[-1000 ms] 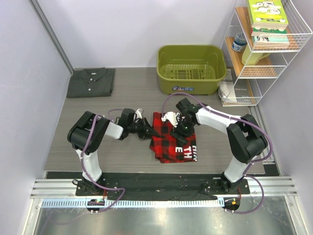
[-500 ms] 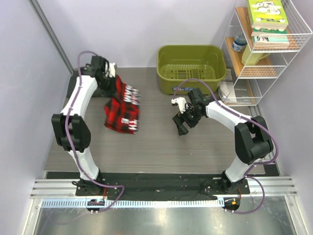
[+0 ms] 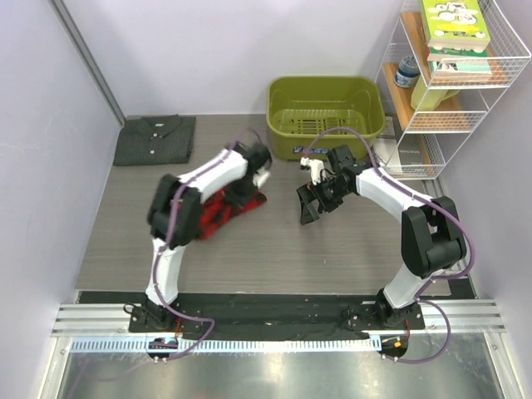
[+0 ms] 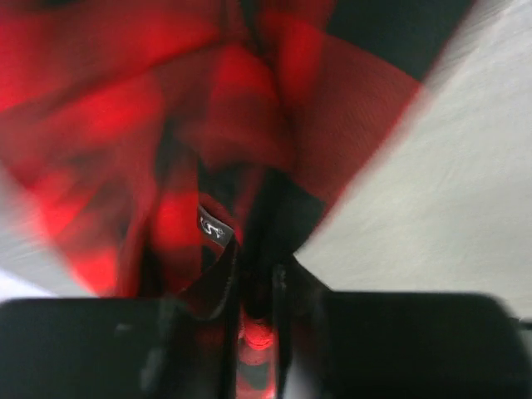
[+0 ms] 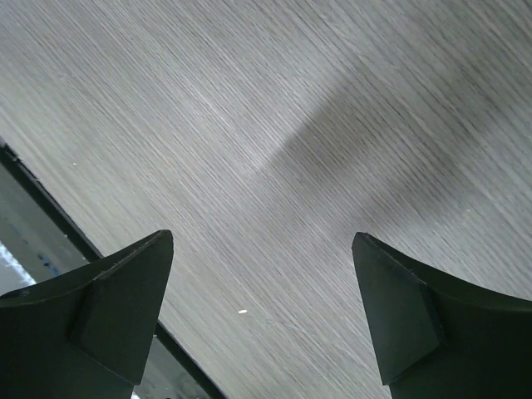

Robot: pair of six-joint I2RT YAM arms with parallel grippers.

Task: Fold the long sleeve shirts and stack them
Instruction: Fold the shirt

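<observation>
The red-and-black plaid shirt (image 3: 223, 209) lies bunched on the table left of centre, partly hidden under my left arm. My left gripper (image 3: 252, 193) reaches down onto its right end and is shut on it. The left wrist view shows the narrow jaws of the left gripper (image 4: 253, 283) pinching the plaid fabric (image 4: 249, 108), blurred, with a small label beside one finger. The dark grey shirt (image 3: 155, 140) lies folded flat at the back left corner. My right gripper (image 3: 309, 212) hovers open over bare table to the right of the plaid shirt. Between the fingers of the right gripper (image 5: 258, 249) I see only tabletop.
An olive green bin (image 3: 325, 116) stands at the back centre. A white wire rack (image 3: 453, 83) with books fills the back right, with a booklet (image 3: 387, 155) at its foot. A wall panel runs along the left side.
My left arm lifted the plaid shirt from the table's middle, swung it toward the back left, and has now brought it down left of centre. My right gripper opened a little wider and rose slightly.
</observation>
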